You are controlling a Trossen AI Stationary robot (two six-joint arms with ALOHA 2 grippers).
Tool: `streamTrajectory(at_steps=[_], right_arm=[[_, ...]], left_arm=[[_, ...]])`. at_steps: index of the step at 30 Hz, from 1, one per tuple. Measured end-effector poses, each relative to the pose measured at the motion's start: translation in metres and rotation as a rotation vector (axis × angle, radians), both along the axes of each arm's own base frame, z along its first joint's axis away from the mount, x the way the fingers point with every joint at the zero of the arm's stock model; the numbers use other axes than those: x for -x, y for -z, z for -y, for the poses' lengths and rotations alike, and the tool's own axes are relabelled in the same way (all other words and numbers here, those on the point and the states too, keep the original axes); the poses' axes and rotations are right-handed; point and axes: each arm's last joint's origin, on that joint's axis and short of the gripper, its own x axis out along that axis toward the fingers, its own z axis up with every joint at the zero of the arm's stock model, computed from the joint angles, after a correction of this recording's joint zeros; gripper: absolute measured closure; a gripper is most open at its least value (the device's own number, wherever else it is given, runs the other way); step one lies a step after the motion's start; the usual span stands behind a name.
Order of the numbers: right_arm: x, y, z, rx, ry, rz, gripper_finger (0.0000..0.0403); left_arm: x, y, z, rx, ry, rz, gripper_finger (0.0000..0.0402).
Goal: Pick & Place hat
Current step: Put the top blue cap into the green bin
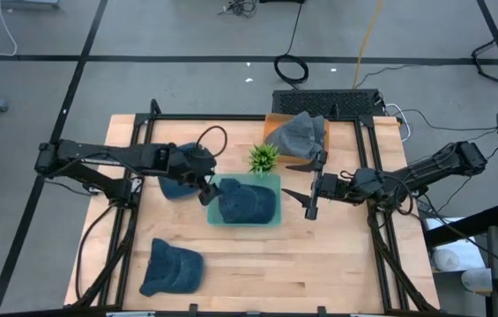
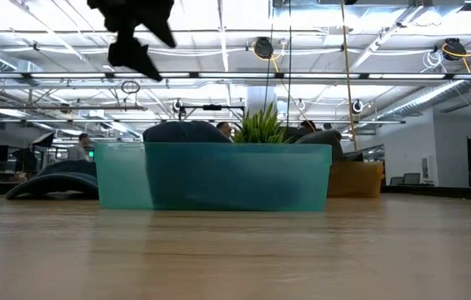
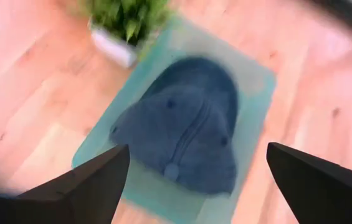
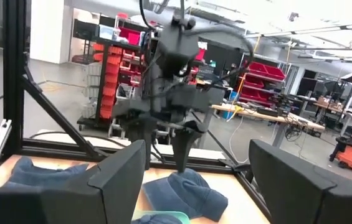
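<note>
From left to right, you had a blue cap (image 1: 172, 267) lying on the table's (image 1: 337, 273) near-left part. Your left gripper (image 1: 211, 189) hung over the teal tray's (image 1: 269, 220) left edge, fingers apart and empty. A hat (image 1: 249, 201) lay inside the tray. A plant (image 1: 263, 158) stood just behind. Your right gripper (image 1: 303, 180) waited beside the tray, fingers spread, empty. A grey hat (image 1: 300, 132) sat in the orange bin (image 1: 271, 120).

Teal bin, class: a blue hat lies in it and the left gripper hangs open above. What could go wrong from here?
1. The left gripper hangs over the teal bin's edge; moving off low might catch it.
2. The potted plant stands right beside the bin and could be tipped.
3. The blue hat fills most of the bin, so another may spill.
</note>
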Motion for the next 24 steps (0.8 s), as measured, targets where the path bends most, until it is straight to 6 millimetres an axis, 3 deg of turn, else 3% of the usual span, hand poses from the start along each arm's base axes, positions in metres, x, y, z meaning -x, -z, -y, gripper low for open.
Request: streamTrajectory(at_steps=[11,16,24], right_arm=[[0.000,0.000,0.000,-0.007,-0.030,0.007,0.0128],[-0.003,0.002,0.000,-0.099,-0.070,0.014,0.0129],[-0.022,0.019,-0.007,-0.093,-0.076,-0.025,0.0129]], left_arm=[[0.036,-0.026,0.001,-0.018,0.023,0.054,0.0014],[0.050,-0.042,0.011,-0.173,0.077,0.148,0.0014],[0.078,-0.069,0.044,-0.433,0.142,0.333,0.0014]])
